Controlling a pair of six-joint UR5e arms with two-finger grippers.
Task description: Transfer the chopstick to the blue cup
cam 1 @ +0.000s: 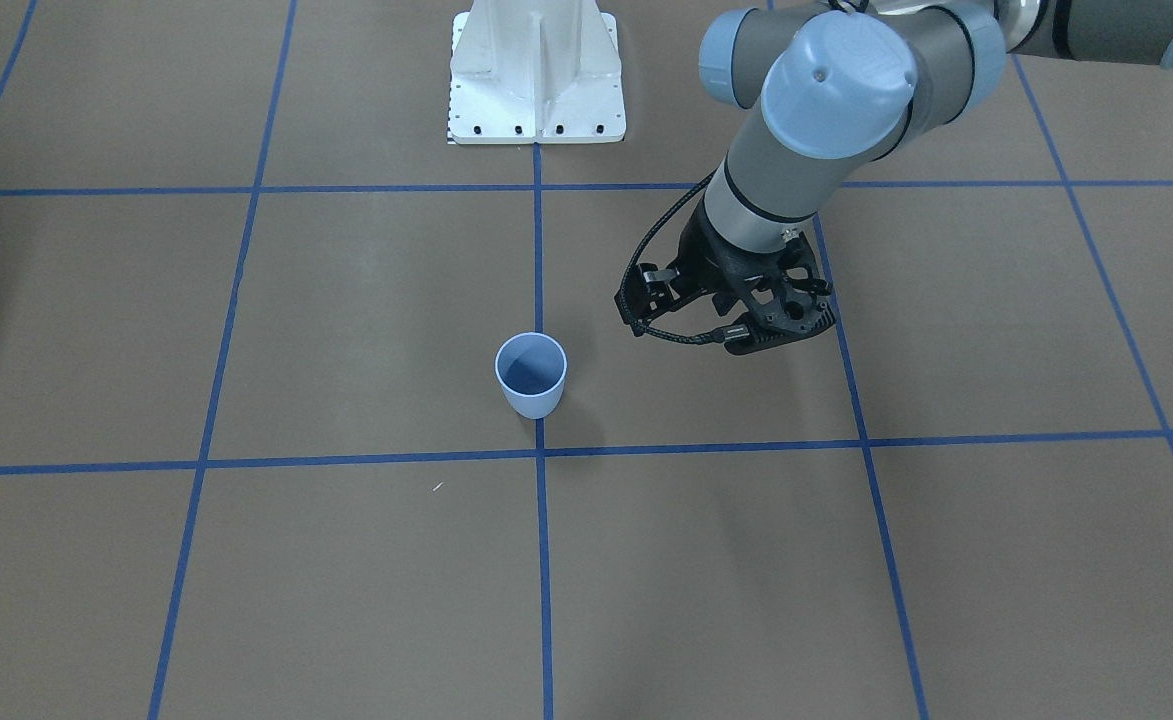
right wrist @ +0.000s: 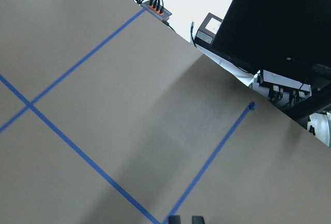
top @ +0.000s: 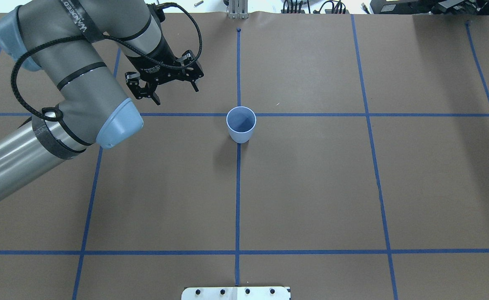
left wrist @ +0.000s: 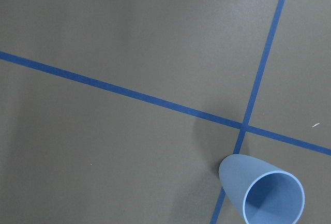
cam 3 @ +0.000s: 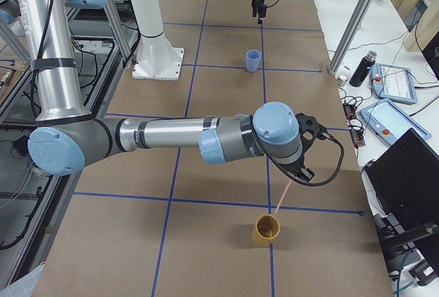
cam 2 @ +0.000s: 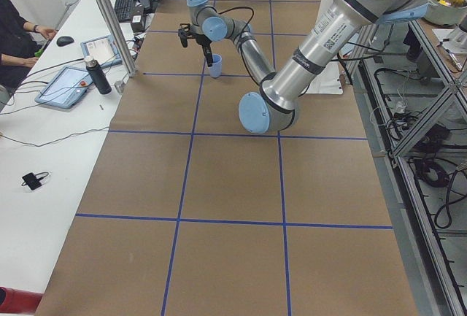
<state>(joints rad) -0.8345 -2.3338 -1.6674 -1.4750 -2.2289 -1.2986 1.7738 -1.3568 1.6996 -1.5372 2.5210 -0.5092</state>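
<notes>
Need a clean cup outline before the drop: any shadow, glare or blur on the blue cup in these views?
Overhead exterior: the blue cup is sharp, no glare, a soft shadow beside it. Exterior front-facing: evenly lit, rim crisp. Left wrist: bottom edge cuts the cup, darker shadow on its left.

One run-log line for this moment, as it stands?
left gripper: open, empty, apart from blue cup | blue cup: upright, empty | right gripper: nearly closed, holding chopstick | chopstick: slanting below right gripper, over tan cup

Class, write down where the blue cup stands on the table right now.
In the overhead view the blue cup stands upright on the centre tape line, just robot-side of a crossing, right of the left tool and clear of it.
</notes>
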